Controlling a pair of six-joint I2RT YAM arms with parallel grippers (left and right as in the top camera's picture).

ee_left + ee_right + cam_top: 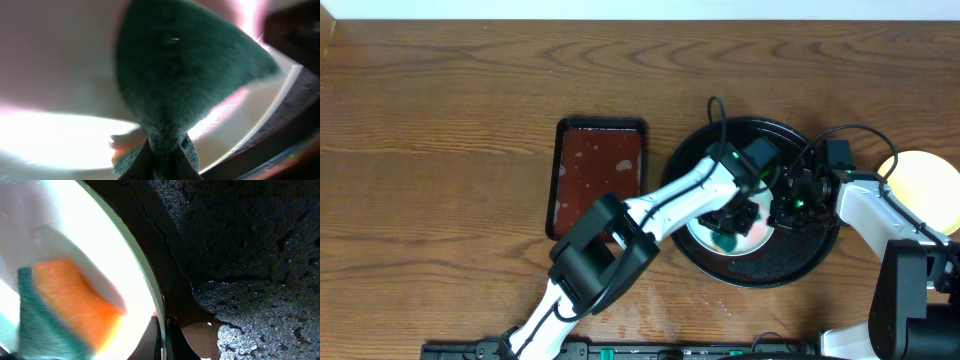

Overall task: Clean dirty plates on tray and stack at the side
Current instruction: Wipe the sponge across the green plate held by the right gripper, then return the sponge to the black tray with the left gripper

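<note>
**Overhead:** tray [740, 272] is sitting right of centre on bench [440, 120], w/ a pale plate [760, 233] lying inside it. Left claw [738, 222] is stretching in from lower left and pressing a green sponge [725, 241] onto plate's middle. Right claw [788, 208] is sitting at plate's right edge. Yellow plate [920, 185] is lying off the tray, far right, beside right arm. Reddish-brown tray [600, 175] is lying just left of the black one.

**Left wrist:** claw is clamping sponge's narrow end, fingers nearly together. Green face is fanning out ahead of them, onto the pale plate. Plate is lying directly under and ahead of claw. Dark tray is showing past the rim at right.

**Right wrist:** jaws are almost touching, nipping plate's rim between them. Plate is spreading up-left from claw, w/ sponge's orange side showing on it. Wet-looking tray floor is lying to the right.

**Judgement:** next wipe is hinging on plate lying straight under left claw, so left arm is nearer for scrubbing. Right arm is prob. only steadying the rim. Plate is round, so no long axis. Sponge's length is running away from left claw.
</note>
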